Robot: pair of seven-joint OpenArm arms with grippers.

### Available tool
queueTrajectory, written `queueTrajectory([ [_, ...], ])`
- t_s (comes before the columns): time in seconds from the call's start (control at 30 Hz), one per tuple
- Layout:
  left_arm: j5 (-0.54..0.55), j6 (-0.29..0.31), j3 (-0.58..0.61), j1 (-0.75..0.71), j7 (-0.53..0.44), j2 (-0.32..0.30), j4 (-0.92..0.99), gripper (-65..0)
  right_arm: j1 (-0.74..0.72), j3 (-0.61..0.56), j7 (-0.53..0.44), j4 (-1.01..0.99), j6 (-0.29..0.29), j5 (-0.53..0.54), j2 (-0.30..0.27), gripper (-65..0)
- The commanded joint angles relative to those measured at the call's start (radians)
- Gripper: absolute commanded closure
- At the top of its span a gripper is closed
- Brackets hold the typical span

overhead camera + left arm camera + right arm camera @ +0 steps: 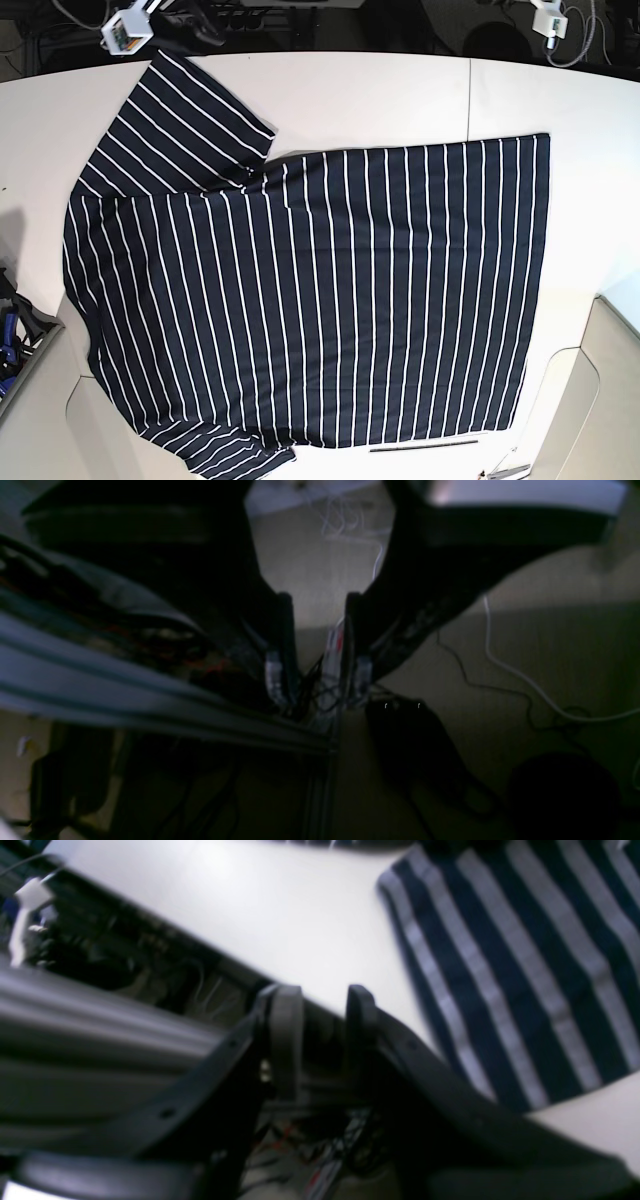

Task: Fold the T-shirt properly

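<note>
The T-shirt, dark navy with thin white stripes, lies spread flat on the white table. Its hem is to the right, with one sleeve at the back left and the other at the front left. My right gripper hovers open and empty at the table's far edge, next to the back sleeve; in the base view it is the dark shape. My left gripper is open with nothing between its fingers, out past the table over the floor.
A grey tray with blue parts sits at the table's left edge. A thin dark strip lies by the front edge. An aluminium frame rail and floor cables show under the left gripper. The left arm's white camera block is at the back right.
</note>
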State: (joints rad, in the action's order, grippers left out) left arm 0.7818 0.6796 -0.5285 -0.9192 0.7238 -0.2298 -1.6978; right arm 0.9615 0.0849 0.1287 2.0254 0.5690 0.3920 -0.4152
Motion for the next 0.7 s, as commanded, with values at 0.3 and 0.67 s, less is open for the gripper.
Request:
queueTrajectory([
  [0.3,0.144,0.019,-0.154,-0.014,0.036,-0.023,-0.146,-28.8,0.005,0.190,0.043,0.024,-0.011,0.156,-0.002,-17.4],
  [0.67,0.150,0.000,-0.154,0.045,0.031,-0.105,-0.162,-33.4,-0.125,0.298,0.232,-0.014,-0.279,0.166,-0.002,-38.7],
])
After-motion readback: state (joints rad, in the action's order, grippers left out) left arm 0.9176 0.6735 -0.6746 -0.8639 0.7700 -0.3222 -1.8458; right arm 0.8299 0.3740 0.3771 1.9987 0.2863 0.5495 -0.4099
